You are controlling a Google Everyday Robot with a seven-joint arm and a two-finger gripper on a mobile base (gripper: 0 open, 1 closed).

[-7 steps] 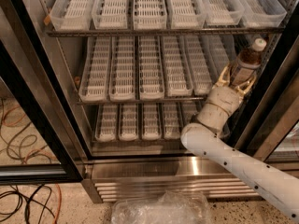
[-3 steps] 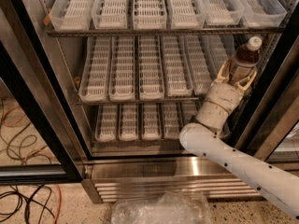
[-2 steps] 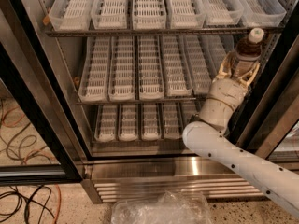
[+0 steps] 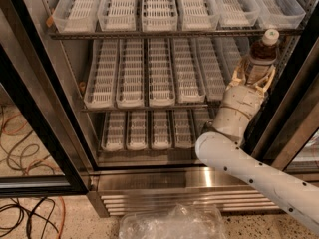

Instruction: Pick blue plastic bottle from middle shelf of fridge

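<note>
The blue plastic bottle [image 4: 260, 52] is slim and clear with dark brown liquid and a white cap. My gripper [image 4: 253, 75] is shut on its lower body and holds it upright at the right side of the fridge [image 4: 149, 182]. The bottle is lifted off the middle shelf [image 4: 149, 105], and its cap is level with the front edge of the upper shelf [image 4: 149, 34]. The middle shelf's long white-ribbed lane trays [image 4: 162, 71] hold nothing that I can see. My white arm [image 4: 249, 168] reaches in from the lower right.
Black door frames stand at the left [image 4: 35, 123] and right [image 4: 294, 98]. A lower rack of shorter trays [image 4: 149, 129] sits under the middle shelf. A crumpled clear plastic bag [image 4: 172, 223] lies on the floor in front, and cables [image 4: 20, 213] at the left.
My gripper has raised the bottle up and slightly right off the middle shelf; its cap is now level with the upper shelf's front edge.
</note>
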